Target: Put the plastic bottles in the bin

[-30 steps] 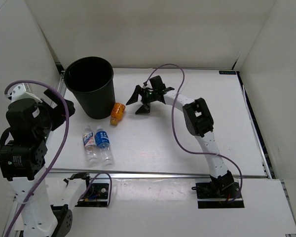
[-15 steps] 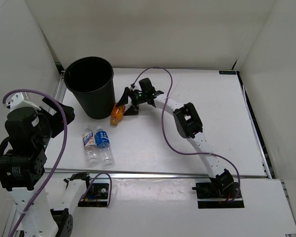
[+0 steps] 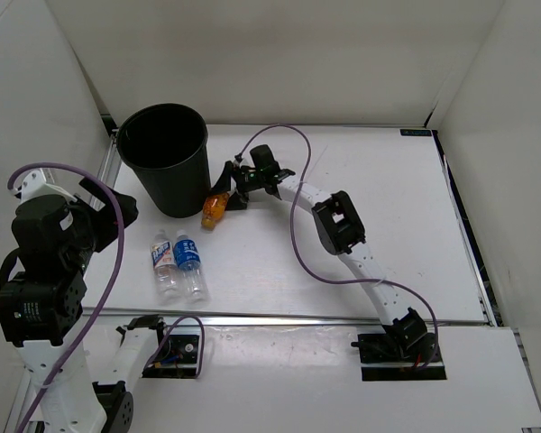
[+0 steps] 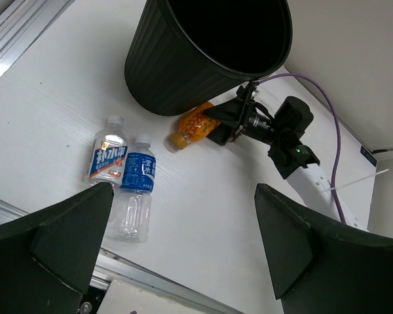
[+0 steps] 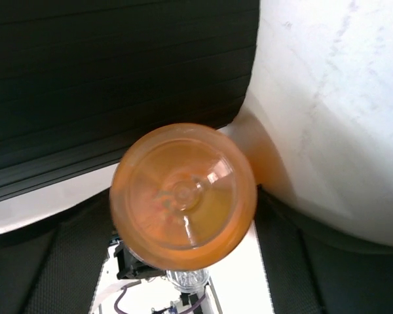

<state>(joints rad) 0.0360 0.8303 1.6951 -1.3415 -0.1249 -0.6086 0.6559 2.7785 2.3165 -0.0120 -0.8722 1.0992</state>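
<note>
The black bin [image 3: 174, 188] stands at the back left and also shows in the left wrist view [image 4: 177, 72]. The orange-amber bottle [image 3: 214, 208] lies against its foot. My right gripper [image 3: 230, 185] is open, with one jaw on each side of the bottle's base [image 5: 183, 193]; the bin wall [image 5: 118, 65] is right behind it. Two clear labelled bottles [image 3: 165, 263] [image 3: 188, 262] lie side by side near the front edge. My left gripper [image 4: 183, 196] is open and empty, held high over the left side. The blue-labelled clear bottle is in view.
White walls enclose the table on the left, back and right. An aluminium rail [image 3: 343, 317] runs along the front edge. A purple cable [image 3: 298, 207] loops over the right arm. The right arm also shows in the left wrist view [image 4: 301, 157].
My right gripper has moved left from the table's middle to the orange bottle and now straddles its base. The left arm has shifted only slightly.
</note>
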